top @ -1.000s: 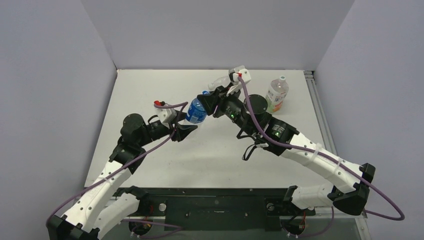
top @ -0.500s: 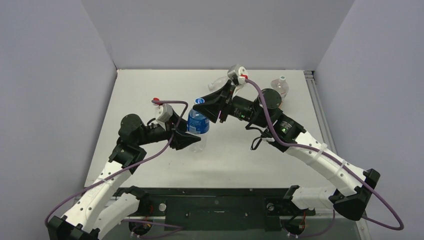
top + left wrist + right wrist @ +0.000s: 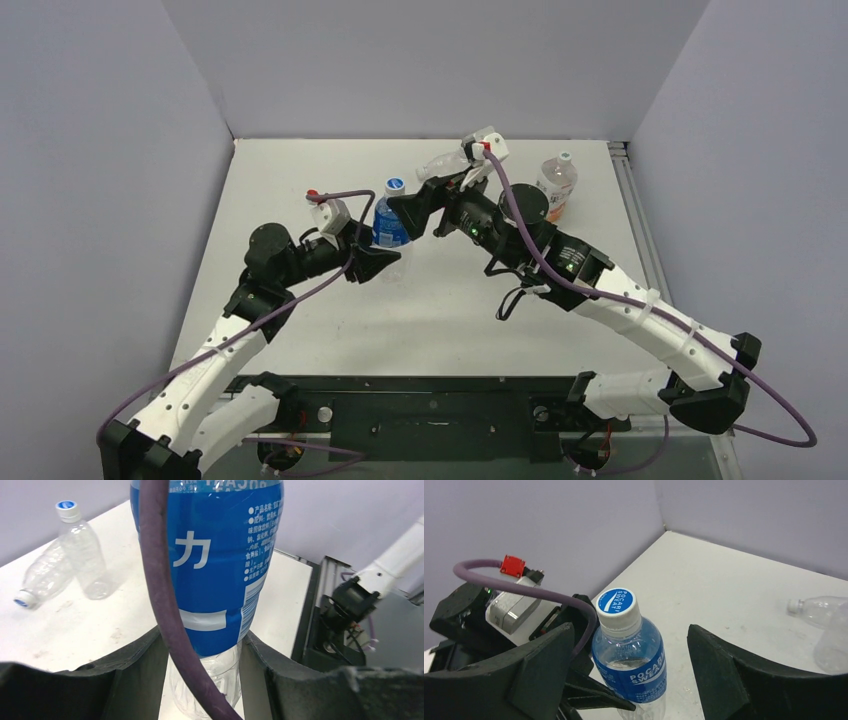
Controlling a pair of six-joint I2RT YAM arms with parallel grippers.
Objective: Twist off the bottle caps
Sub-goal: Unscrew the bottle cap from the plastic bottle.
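The right tool (image 3: 630,632) has just sprung open, its jaws now wide either side of the blue cap (image 3: 617,605), still on the blue-labelled bottle (image 3: 634,667). The left tool (image 3: 202,672) clamps that bottle upright, in the air above the middle of the tabletop (image 3: 300,180). This is likely a regrip for another twist.

— What is the blue-labelled bottle (image 3: 634,665) made of?
— Clear glossy plastic, with a shiny film label. Its cap (image 3: 618,607) is smooth plastic.
— And the jaws?
— Matt black, grainy. The tabletop (image 3: 290,170) is matt white and scuffed. The 2 plain bottles (image 3: 85,560) are thin, crinkled clear plastic.
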